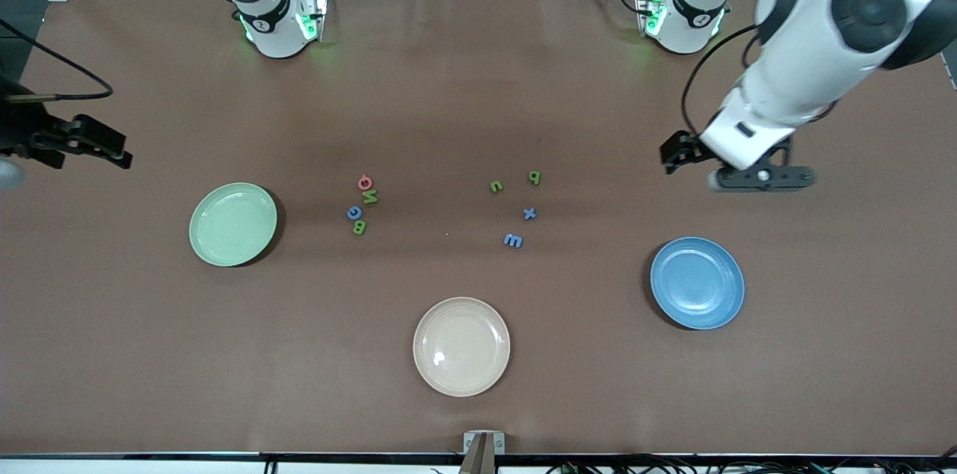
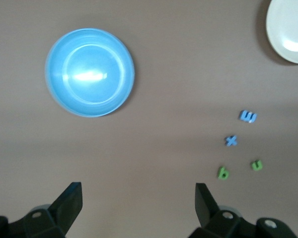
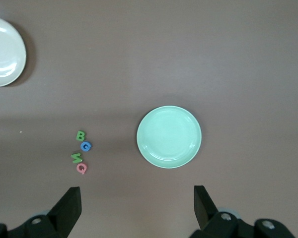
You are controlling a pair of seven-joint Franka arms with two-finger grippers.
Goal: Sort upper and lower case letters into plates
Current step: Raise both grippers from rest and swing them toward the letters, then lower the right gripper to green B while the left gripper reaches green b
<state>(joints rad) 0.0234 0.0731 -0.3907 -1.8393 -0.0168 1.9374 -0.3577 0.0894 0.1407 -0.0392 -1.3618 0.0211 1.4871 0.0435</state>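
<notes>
A light green plate (image 1: 232, 224) lies flat toward the right arm's end, a blue plate (image 1: 697, 282) toward the left arm's end. Between them, capital letters (image 1: 363, 204) cluster; lowercase letters (image 1: 517, 208) lie scattered.

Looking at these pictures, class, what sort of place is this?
Probably a robotics lab: a brown-covered table with two white robot arms bolted on, plus small coloured letters and a light green plate for sorting.
</notes>
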